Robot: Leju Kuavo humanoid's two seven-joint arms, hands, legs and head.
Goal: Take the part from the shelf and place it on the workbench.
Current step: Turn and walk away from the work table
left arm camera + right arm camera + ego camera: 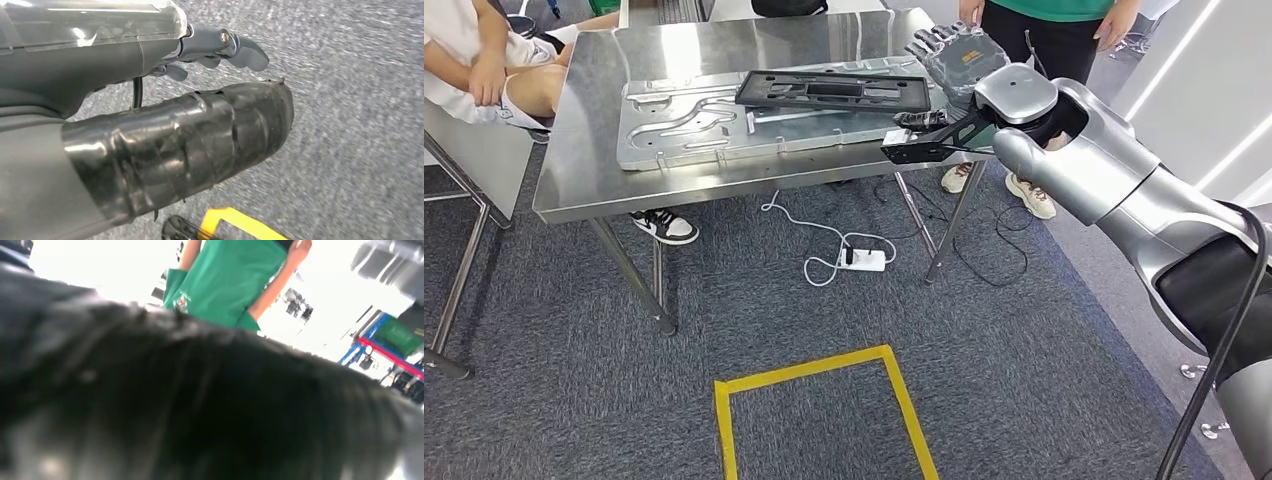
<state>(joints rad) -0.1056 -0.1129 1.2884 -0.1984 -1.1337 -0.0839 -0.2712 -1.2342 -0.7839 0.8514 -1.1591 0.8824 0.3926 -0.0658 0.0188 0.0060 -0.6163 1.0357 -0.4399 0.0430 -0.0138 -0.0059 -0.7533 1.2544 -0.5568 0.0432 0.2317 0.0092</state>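
A long black part (834,91) lies flat on a grey metal plate (684,125) atop the steel bench (624,190), released. The robot's right hand (952,55) hovers over the bench's right end, fingers spread, holding nothing. The left hand (220,47) hangs above grey carpet (360,125), fingers loosely curled, empty. A person in green (227,280) stands behind the bench.

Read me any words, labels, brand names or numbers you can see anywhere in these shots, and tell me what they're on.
No readable text in any view.
Black part on the workbench: no label visible.
White power strip on the floor: too small to tell any marking.
Yellow floor tape: plain outline, no lettering.
Person's green shirt: blurred, nothing legible.
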